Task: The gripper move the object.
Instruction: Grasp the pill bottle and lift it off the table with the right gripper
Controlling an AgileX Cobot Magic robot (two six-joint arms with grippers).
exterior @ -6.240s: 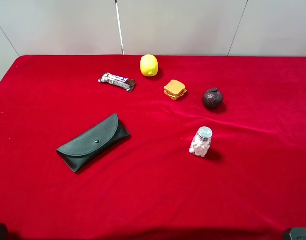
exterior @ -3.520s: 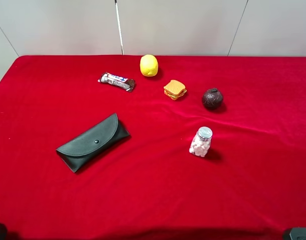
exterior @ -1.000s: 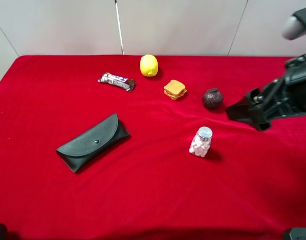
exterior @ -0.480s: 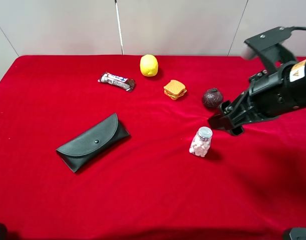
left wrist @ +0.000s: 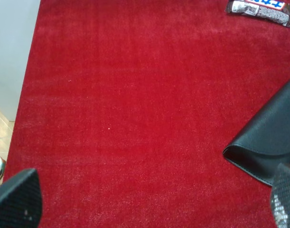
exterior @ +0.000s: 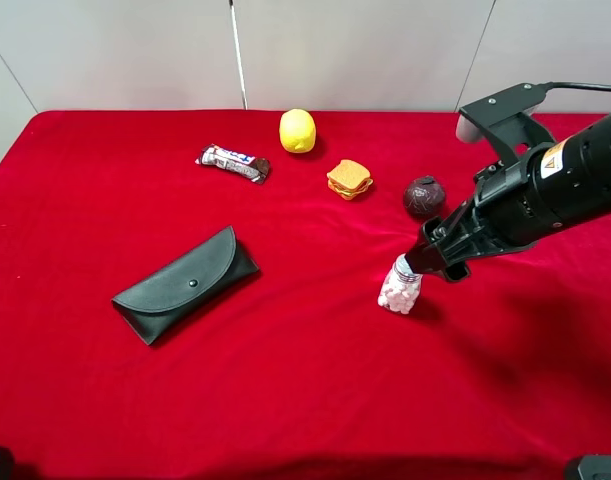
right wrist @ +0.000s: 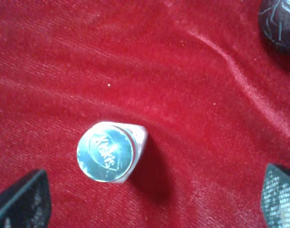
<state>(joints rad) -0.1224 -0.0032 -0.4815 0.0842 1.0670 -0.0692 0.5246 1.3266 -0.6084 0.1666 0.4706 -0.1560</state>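
Note:
The object, a small clear jar point(exterior: 398, 291) of white pills, stands upright on the red cloth right of centre. In the right wrist view its silver cap point(right wrist: 107, 152) faces the camera. My right gripper point(exterior: 435, 262), black jaws on a bulky black arm, hangs just above the jar's cap. It is open point(right wrist: 152, 204): its fingertips point(right wrist: 23, 199) are spread wide to either side of the jar, not touching it. My left gripper point(left wrist: 149, 202) is open and empty over bare cloth; I cannot make it out in the exterior view.
A dark brown ball point(exterior: 423, 196) lies just behind the jar, also in the right wrist view point(right wrist: 280, 23). A toy sandwich point(exterior: 349, 179), a yellow lemon point(exterior: 297, 131) and a candy bar point(exterior: 233, 162) lie at the back. A black glasses case point(exterior: 185, 283) lies at left.
My right arm came in from the right and moved left and down until its open gripper is over the jar. The jar and the other objects have not moved.

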